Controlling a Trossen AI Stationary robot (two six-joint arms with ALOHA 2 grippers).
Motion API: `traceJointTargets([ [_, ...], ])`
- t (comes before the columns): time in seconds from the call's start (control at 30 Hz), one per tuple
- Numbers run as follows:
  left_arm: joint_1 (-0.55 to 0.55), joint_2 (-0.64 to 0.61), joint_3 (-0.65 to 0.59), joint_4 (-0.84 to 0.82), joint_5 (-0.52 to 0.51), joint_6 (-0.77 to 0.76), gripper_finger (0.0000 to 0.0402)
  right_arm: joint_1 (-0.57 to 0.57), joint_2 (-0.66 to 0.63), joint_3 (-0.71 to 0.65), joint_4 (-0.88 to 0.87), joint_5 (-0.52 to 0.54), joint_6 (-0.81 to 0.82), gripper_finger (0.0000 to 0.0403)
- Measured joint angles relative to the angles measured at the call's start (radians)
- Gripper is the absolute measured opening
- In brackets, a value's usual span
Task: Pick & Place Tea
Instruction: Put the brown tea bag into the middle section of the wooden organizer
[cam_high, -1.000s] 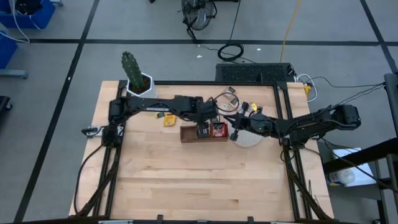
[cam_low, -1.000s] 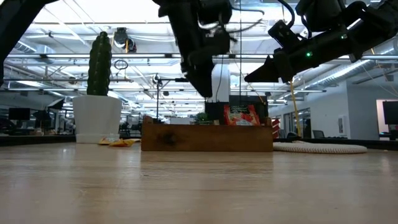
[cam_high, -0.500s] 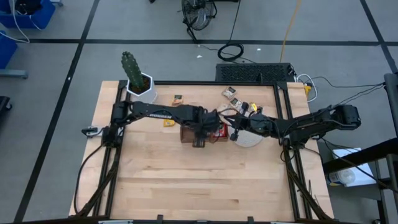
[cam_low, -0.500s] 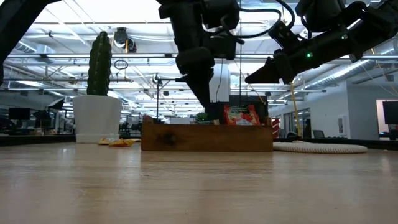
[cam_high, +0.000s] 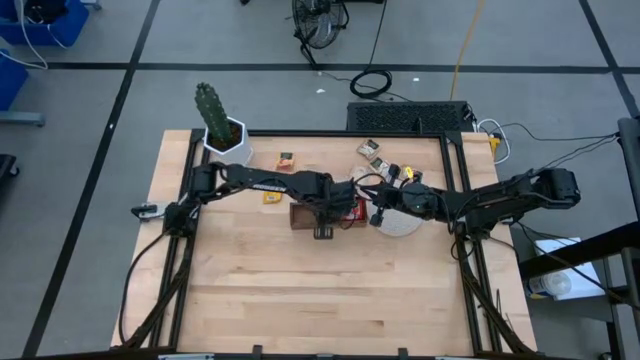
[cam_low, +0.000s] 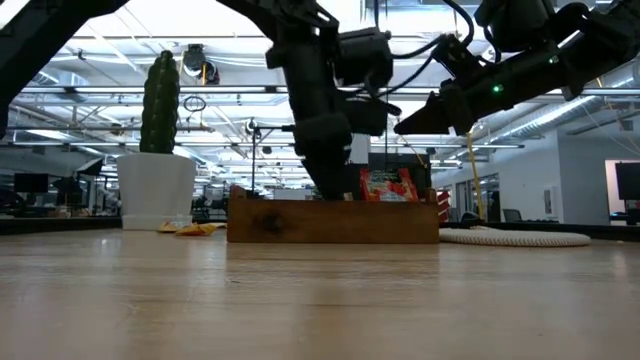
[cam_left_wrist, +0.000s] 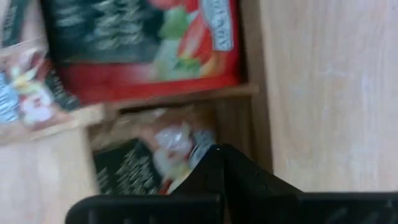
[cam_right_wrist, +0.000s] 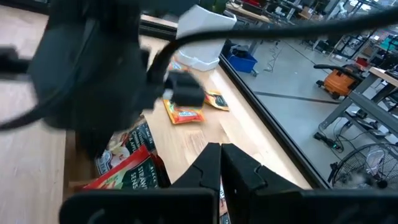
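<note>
Left wrist view shows a tan tea sachet (cam_left_wrist: 155, 152) lying in the wooden tray (cam_left_wrist: 233, 124), in the compartment beside the one holding a red sachet (cam_left_wrist: 134, 46). The left end effector (cam_left_wrist: 217, 168) has closed its fingers empty over that compartment within the last second, so the drop looks finished. On the high view it has also slid toward the tray's near edge. More sachets (cam_high: 286, 159) wait on the bench (cam_high: 300, 290), near the cactus pot (cam_high: 224, 134). The right end effector (cam_high: 380, 214), closed and empty, hovers by the whitish disc (cam_high: 402, 225).
</note>
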Motion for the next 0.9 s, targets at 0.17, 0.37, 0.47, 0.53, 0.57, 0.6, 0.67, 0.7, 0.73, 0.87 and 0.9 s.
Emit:
traceJointTargets([
  [0.17,0.006,0.058,0.001,0.002,-0.005,-0.015,0.0002,0.0,0.0,0.0,-0.005,0.0,0.0,0.0],
  [0.37,0.009,0.081,0.005,0.005,-0.03,-0.045,0.0001,0.0,0.0,0.0,0.0,0.0,0.0,0.0],
  [0.47,-0.001,0.073,0.003,0.001,-0.099,-0.069,0.0001,0.0,0.0,0.0,0.001,0.0,0.0,0.0],
  [0.53,-0.004,0.074,0.004,-0.001,-0.151,-0.077,0.0001,0.0,0.0,0.0,0.0,0.0,0.0,0.0],
  [0.57,-0.007,0.075,0.007,-0.005,-0.179,-0.078,0.0001,0.0,0.0,0.0,0.0,-0.001,0.0,0.0],
  [0.6,-0.009,0.076,0.007,-0.006,-0.208,-0.079,0.0001,0.0,0.0,0.0,0.0,-0.001,0.0,0.0],
  [0.67,-0.012,0.077,0.007,-0.006,-0.248,-0.08,0.0001,0.0,0.0,0.0,0.0,-0.001,0.0,0.0],
  [0.7,-0.015,0.077,0.007,-0.006,-0.262,-0.083,0.0001,0.0,0.0,0.0,0.0,-0.001,0.0,0.0],
  [0.73,-0.015,0.078,0.007,-0.005,-0.272,-0.088,0.0001,0.0,0.0,0.0,-0.001,-0.001,0.0,0.0],
  [0.87,-0.017,0.079,0.007,-0.004,-0.307,-0.112,0.0001,0.0,0.0,0.0,-0.001,-0.001,0.0,0.0],
  [0.9,-0.019,0.079,0.006,-0.006,-0.318,-0.113,0.0001,0.0,0.0,0.0,-0.001,-0.001,0.0,0.0],
])
